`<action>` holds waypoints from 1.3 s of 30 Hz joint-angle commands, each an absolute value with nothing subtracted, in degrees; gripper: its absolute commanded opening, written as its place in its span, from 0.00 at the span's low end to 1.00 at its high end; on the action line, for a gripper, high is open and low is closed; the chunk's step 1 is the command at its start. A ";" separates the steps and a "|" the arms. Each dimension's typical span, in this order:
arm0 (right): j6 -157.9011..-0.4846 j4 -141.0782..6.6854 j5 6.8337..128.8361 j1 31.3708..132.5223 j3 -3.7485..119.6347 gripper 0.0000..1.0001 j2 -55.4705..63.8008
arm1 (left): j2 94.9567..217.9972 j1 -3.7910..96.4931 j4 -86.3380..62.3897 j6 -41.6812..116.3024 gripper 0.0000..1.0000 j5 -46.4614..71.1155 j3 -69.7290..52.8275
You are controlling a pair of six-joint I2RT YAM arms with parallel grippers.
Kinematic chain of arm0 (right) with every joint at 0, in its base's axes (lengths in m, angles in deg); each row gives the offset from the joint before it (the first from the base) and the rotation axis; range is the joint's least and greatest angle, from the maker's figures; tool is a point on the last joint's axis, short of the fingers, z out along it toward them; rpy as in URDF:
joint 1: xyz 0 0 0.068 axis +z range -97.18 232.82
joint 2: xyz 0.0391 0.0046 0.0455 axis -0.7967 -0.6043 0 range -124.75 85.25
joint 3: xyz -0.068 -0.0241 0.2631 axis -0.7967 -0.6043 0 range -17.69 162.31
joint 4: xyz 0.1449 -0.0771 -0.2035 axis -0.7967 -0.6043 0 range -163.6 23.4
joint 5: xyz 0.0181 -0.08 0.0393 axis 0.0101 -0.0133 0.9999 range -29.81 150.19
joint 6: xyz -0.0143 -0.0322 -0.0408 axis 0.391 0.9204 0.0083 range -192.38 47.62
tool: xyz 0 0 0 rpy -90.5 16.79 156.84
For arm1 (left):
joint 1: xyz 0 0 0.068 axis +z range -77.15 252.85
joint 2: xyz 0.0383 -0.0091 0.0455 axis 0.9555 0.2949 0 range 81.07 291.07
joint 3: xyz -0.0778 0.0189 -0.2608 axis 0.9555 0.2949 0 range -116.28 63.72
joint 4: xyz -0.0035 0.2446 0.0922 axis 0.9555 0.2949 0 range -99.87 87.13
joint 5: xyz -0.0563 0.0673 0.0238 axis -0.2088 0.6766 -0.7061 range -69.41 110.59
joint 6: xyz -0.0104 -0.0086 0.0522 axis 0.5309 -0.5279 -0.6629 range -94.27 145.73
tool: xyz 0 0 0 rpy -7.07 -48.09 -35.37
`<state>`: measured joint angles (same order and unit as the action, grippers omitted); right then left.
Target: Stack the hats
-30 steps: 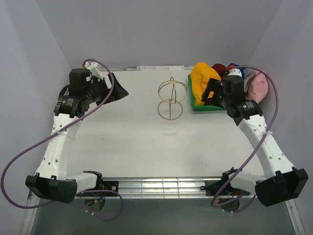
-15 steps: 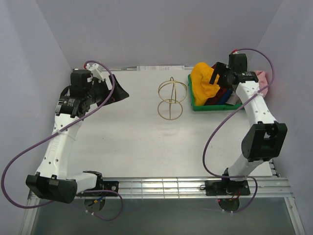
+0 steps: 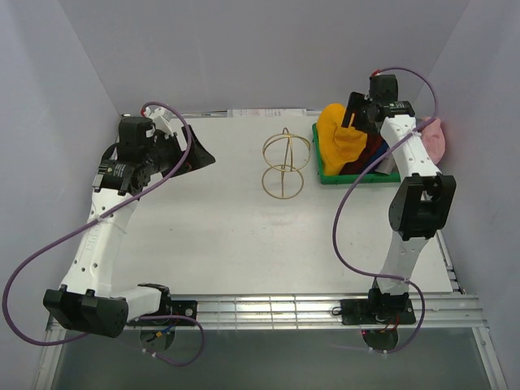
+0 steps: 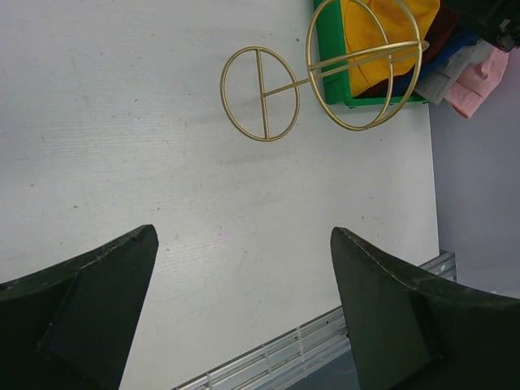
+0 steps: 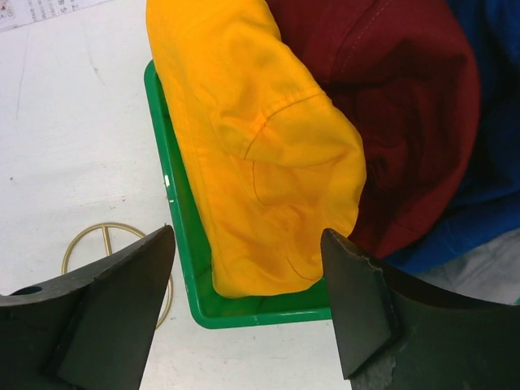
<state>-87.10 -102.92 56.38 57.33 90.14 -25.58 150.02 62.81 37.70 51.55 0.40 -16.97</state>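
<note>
The hats lie piled in the green bin (image 3: 324, 174) at the back right. The yellow hat (image 3: 337, 138) lies on top at the left, the dark red hat (image 5: 406, 106) beside it, and the blue hat (image 5: 491, 162) to its right. The grey hat (image 4: 452, 73) and pink hat (image 3: 433, 140) hang over the bin's right side. My right gripper (image 3: 355, 114) is open and empty, hovering over the yellow hat (image 5: 260, 146). My left gripper (image 3: 195, 151) is open and empty at the back left, above the table.
A gold wire-frame stand (image 3: 284, 166) stands mid-table at the back, just left of the bin; it also shows in the left wrist view (image 4: 325, 69). White walls close in the back and sides. A metal rail (image 3: 268, 310) runs along the near edge.
My right arm has come down and swung back, moving its gripper farther back above the yellow hat. The left arm has barely moved.
</note>
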 commanded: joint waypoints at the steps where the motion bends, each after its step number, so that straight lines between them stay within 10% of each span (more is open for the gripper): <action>1: -86.70 -101.50 58.35 57.91 91.82 0.77 -27.07 | 149.62 62.65 37.24 51.57 0.98 -0.51 -16.44; 39: -80.47 -92.79 39.89 63.01 96.65 0.66 -39.56 | 153.49 62.65 36.98 52.01 0.97 0.37 -14.86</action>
<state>-81.90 -95.59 43.38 63.13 93.99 -38.65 154.46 62.81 38.31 51.73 0.25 -15.28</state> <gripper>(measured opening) 0.672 0.974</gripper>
